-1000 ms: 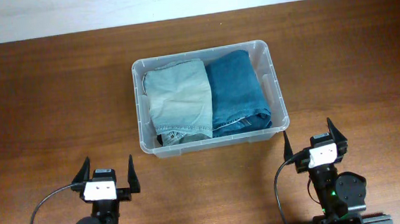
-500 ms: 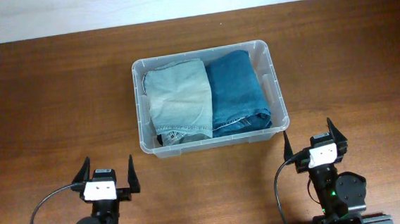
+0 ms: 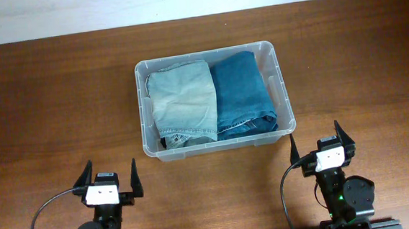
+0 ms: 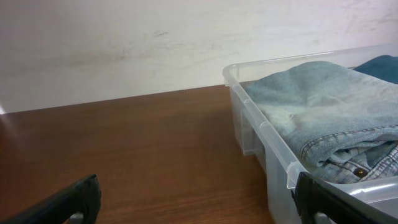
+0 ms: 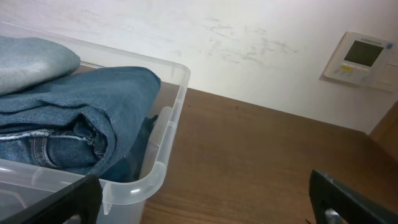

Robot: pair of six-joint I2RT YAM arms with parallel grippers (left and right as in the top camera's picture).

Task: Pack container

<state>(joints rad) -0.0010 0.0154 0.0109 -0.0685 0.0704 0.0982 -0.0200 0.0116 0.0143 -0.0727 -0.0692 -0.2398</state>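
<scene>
Brown wooden table (image 3: 45, 104) beneath a pale wall. On it sits the container (image 3: 284, 87), a clear plastic bin holding light jeans (image 3: 183, 101) beside dark jeans (image 3: 242, 90). Its thin walls probably flex and feel slick; loaded, it likely has some weight, so the rounded rim seems the best hold. Left gripper (image 3: 110, 171) and right gripper (image 3: 316, 137) wait just short of the container's near corners, jaws apart and empty.
</scene>
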